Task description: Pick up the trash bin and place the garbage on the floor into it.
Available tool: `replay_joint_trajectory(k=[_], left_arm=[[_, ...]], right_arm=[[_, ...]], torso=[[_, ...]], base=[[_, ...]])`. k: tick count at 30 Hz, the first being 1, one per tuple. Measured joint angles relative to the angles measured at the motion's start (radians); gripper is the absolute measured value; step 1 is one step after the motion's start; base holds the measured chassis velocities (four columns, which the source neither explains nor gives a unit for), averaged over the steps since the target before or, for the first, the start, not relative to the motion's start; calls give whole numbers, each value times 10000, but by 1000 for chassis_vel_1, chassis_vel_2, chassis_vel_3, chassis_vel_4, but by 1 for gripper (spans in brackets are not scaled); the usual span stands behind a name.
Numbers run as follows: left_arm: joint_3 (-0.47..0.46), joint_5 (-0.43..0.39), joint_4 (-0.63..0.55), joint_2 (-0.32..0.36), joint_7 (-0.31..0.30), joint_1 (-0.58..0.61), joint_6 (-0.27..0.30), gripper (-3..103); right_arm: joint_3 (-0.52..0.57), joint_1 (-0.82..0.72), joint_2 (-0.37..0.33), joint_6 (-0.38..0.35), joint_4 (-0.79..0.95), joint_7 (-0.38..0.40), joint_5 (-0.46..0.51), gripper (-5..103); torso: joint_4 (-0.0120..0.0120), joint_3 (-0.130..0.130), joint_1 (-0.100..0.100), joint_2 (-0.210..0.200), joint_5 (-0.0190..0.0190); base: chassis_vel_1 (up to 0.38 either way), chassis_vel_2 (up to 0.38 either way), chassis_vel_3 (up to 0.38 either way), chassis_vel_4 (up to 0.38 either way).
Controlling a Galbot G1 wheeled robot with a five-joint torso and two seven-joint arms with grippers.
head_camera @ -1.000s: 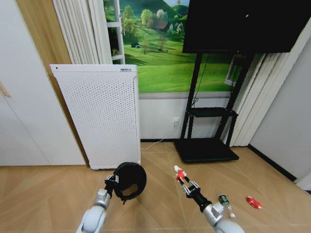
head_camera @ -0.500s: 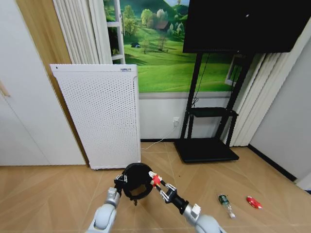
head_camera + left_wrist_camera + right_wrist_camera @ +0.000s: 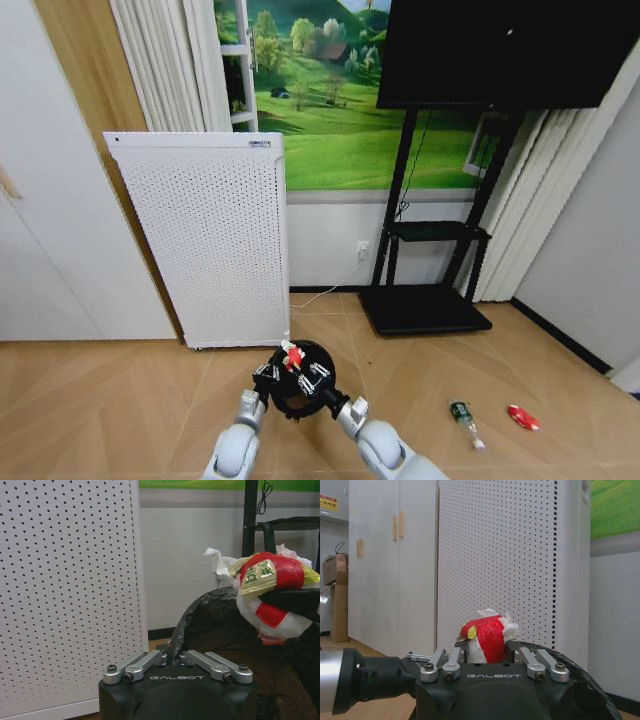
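The black mesh trash bin (image 3: pixel 305 392) hangs low over the floor, and my left gripper (image 3: pixel 268 376) is shut on its rim. In the left wrist view the left gripper (image 3: pixel 172 653) pinches the bin's dark rim and liner (image 3: pixel 205 615). My right gripper (image 3: pixel 297 364) is opening around the red-and-white wad of garbage (image 3: pixel 292 355), right above the bin's mouth. The right wrist view has the wad (image 3: pixel 487 639) between the right gripper (image 3: pixel 487 649) fingers, over the bin rim (image 3: pixel 575 666). A small greenish bottle (image 3: pixel 460 414) and a flat red wrapper (image 3: pixel 522 417) lie on the floor to the right.
A tall white perforated appliance (image 3: pixel 205 240) leans on the wall just behind the bin. To the right stands a black TV stand (image 3: pixel 425 300) with a screen. White cupboards (image 3: pixel 50 230) line the left. Open wooden floor (image 3: pixel 100 400) lies around the robot.
My right gripper has swung left with the wad, from the floor on the right to above the bin's mouth. The left gripper and bin have shifted slightly right.
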Motion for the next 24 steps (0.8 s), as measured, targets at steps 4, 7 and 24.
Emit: replay_joint_trajectory(k=[4,7,24], left_arm=[[0,0,19,51,4,-22,-31,4],[-1,-2,18,74,16,-23,-41,4],[-317,-30,-205,38,85,121,-101,4]], right_arm=[[166,-106,-92,-44,56,-34,-4,52],[237,-169,-120,-49,81,-39,-29,63],[921,-633,-22,-572,147,1008,-228,100]], torso=[[0,0,0,0,1],[0,0,0,0,1],[-1,0,0,0,-2]], base=[[0,0,0,0],[0,0,0,0],[0,0,0,0]])
